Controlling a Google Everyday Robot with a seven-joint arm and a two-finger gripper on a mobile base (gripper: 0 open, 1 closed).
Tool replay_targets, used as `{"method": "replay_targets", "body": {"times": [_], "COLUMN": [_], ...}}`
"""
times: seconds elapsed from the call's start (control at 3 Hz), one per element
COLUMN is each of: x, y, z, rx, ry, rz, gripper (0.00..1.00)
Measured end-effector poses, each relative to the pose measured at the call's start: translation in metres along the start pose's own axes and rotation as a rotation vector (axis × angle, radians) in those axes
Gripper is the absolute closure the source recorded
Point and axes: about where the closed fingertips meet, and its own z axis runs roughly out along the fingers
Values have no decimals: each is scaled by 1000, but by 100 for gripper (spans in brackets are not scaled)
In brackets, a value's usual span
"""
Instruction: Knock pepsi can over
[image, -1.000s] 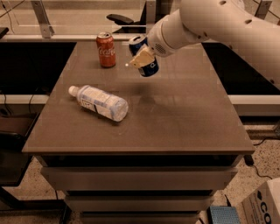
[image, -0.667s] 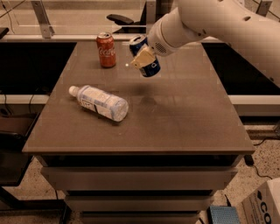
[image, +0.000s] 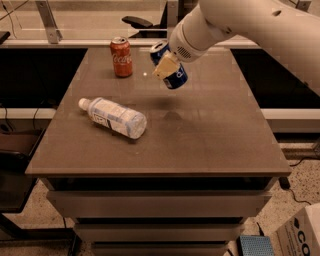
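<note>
Looking over the feed, I take the brown table (image: 215, 145) first; it fills most of the view. The white arm (image: 250, 25) comes in from the upper right and reaches across the table's far half. A clear plastic bottle (image: 116, 117) lies on its side left of centre, white cap pointing to the far left. The red Coca-Cola can (image: 121, 57) stands upright near the far left corner, well apart from the bottle.

The pepsi can (image: 177, 79) is not standing on the table. It hangs tilted near the far centre, silver top leaning up and to the left, with a faint shadow on the wood below it. So I judge it to be off the surface, just right of the red can. The gripper (image: 168, 67) is pinched onto it. One pale finger crosses the can's middle on the side facing me; the other I take to be behind it, out of sight.

As for handling, I expect thin aluminium that is smooth, slick and easy to dent. I cannot tell whether it is full or empty, so the weight is a guess. The mid-body hold looks right to me, since the wall is straight there. A light squeeze should do, as a hard one may crush it. Round as it is, it could roll toward an edge once laid down.
</note>
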Motion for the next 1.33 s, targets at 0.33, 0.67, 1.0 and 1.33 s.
{"method": "replay_targets", "body": {"times": [0.33,0.67,1.0,1.33], "x": [9,9,10,16], "y": [4,4,5,6], "z": [-4,-4,-4,-3], "rx": [-23,-23,-23,-12], "ry": [89,89,108,177], "rz": [5,5,5,8], "gripper": [100,100,100,100]}}
